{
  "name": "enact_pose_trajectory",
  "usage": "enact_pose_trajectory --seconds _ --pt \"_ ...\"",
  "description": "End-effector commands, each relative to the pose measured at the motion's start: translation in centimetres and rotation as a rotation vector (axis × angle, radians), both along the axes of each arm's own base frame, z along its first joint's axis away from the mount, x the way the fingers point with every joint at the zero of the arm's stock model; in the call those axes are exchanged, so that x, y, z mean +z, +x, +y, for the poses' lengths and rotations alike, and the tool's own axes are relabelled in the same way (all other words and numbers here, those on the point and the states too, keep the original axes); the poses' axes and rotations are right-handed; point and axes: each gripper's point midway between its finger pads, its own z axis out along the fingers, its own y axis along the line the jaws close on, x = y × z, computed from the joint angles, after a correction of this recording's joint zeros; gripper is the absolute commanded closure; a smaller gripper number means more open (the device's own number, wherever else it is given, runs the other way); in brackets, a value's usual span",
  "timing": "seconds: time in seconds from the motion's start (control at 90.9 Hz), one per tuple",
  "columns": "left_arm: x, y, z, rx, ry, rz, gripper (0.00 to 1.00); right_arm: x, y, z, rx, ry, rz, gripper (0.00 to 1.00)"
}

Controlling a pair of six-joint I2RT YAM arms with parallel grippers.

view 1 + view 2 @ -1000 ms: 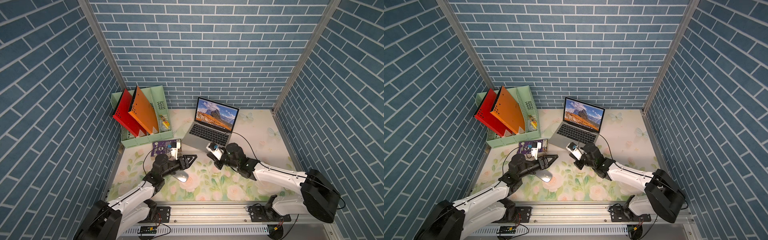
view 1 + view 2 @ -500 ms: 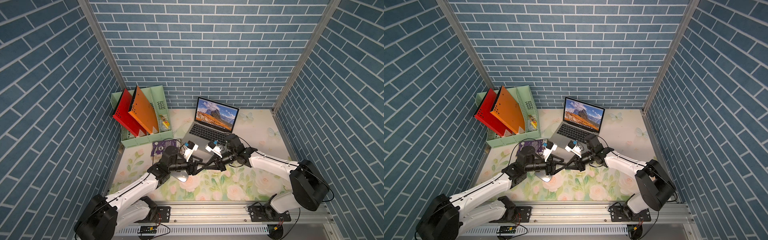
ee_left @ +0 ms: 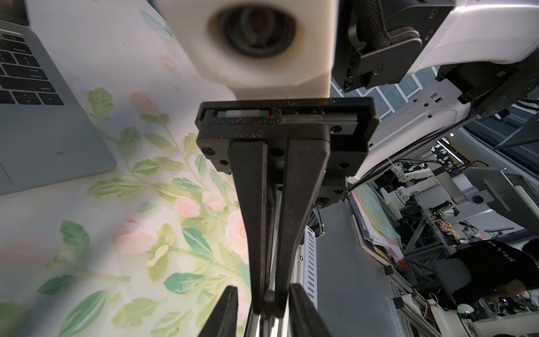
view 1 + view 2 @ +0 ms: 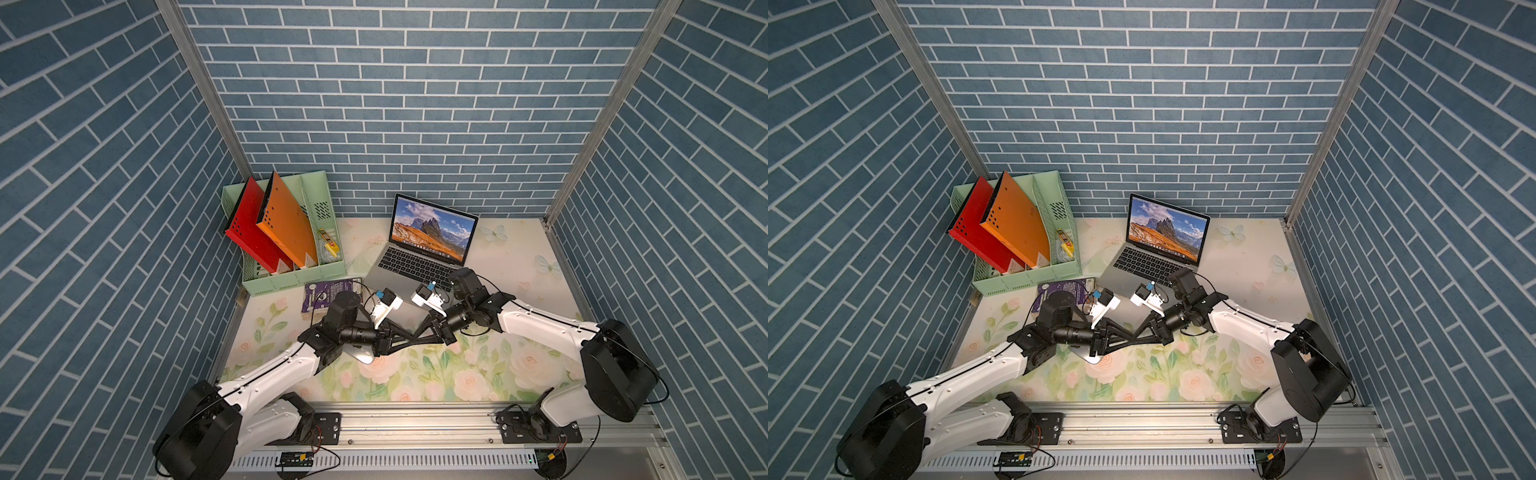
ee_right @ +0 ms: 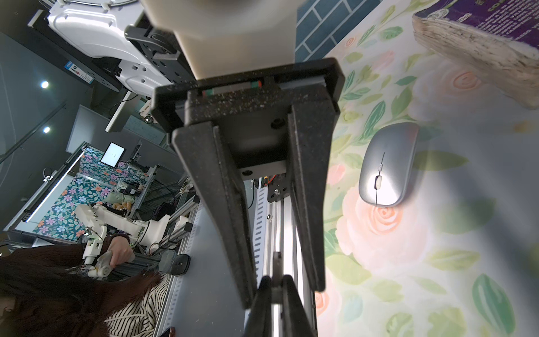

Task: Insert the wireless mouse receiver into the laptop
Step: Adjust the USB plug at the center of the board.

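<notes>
The silver-grey laptop (image 4: 415, 270) (image 4: 1148, 266) (image 3: 43, 131) stands open at the back of the floral table. The wireless mouse (image 5: 388, 163) lies on the table, half hidden under my left arm in both top views (image 4: 366, 358) (image 4: 1093, 358). My two grippers meet tip to tip above the table's middle. My right gripper (image 4: 420, 332) (image 5: 275, 287) is shut on the small grey receiver (image 5: 276, 264), which sticks out past its tips. My left gripper (image 4: 412, 335) (image 3: 264, 309) is open, its fingers (image 5: 309, 204) flanking the right gripper's tips and the receiver, with a gap on one side.
A green file rack (image 4: 291, 274) with red and orange folders stands at the back left. A purple book (image 4: 326, 291) (image 5: 481, 43) lies in front of it, beside the laptop. An aluminium rail (image 4: 415, 419) runs along the table's front edge.
Both arms swung towards each other, the left away from the mouse and the right away from the laptop's front. The left jaws have narrowed round the right gripper's tips.
</notes>
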Motion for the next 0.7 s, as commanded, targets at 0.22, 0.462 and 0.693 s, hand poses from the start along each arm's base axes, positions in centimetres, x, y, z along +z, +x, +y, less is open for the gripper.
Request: enact_pose_trajectory --seconds 0.22,0.462,0.693 --pt "1.4 -0.4 0.1 -0.046 -0.049 -0.002 0.53 0.0 -0.2 -0.4 0.026 -0.005 -0.011 1.00" --pt "1.1 -0.4 0.0 -0.057 -0.051 0.022 0.84 0.0 0.0 -0.4 0.022 -0.005 -0.015 1.00" --pt "0.5 -0.5 -0.1 -0.066 -0.042 0.055 1.00 0.1 0.4 -0.4 0.006 -0.008 -0.036 1.00"
